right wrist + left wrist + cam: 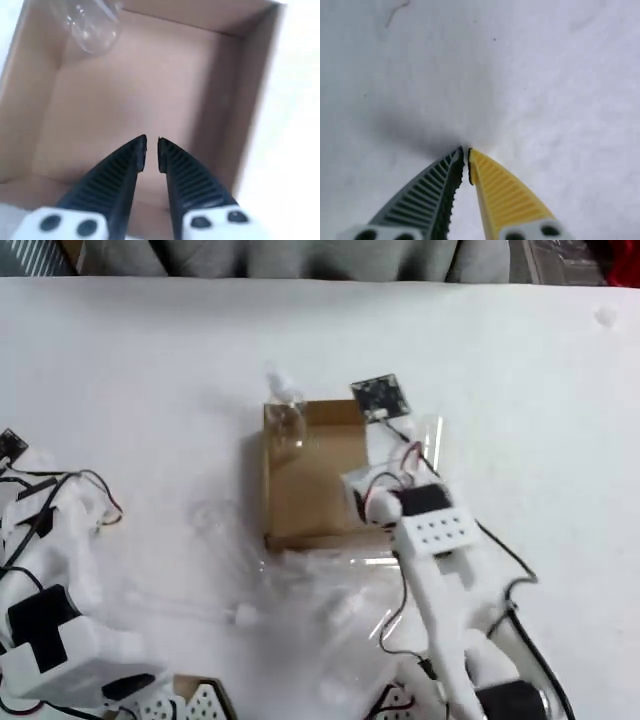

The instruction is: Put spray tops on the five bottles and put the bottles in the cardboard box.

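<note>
Looking down, we see the right arm (440, 570) stretched over the cardboard box (300, 500), right gripper (151, 149) above its floor, jaws a sliver apart, empty, clear bottle (285, 425) in a box corner, left gripper (465, 152) closed empty, tips at the table (545, 75).

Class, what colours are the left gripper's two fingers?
The left gripper has one grey finger, one yellow; left wrist view.
</note>
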Robot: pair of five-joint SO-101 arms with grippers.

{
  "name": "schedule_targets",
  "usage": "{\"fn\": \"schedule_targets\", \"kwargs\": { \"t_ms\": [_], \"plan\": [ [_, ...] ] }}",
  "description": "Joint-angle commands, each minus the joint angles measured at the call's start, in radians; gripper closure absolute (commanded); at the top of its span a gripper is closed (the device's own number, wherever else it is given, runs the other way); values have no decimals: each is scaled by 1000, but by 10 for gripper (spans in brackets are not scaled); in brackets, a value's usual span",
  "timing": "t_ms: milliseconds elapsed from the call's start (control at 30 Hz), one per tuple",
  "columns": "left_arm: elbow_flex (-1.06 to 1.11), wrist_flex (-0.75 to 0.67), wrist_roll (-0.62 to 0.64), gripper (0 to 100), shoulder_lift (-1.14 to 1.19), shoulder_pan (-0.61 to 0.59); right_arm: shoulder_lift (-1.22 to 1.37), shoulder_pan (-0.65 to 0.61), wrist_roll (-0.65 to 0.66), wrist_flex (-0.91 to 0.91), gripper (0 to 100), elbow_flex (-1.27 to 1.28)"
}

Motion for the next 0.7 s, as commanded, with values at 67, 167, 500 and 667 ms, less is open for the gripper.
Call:
{"fn": "schedule_targets", "kwargs": {
  "t_ms": [67, 167, 500, 667],
  "plan": [
    [-48, -23, 3, 979, 16, -10, -213, 131, 40, 223, 981, -8],
    [-48, -23, -48, 979, 16, -10, -259, 211, 44, 335, 981, 2],
    [-46, -21, -55, 979, 16, -8, -278, 522, 206, 386, 981, 144],
    [-46, -12, -57, 979, 16, -1, -277, 665, 348, 292, 981, 227]
  ]
}}
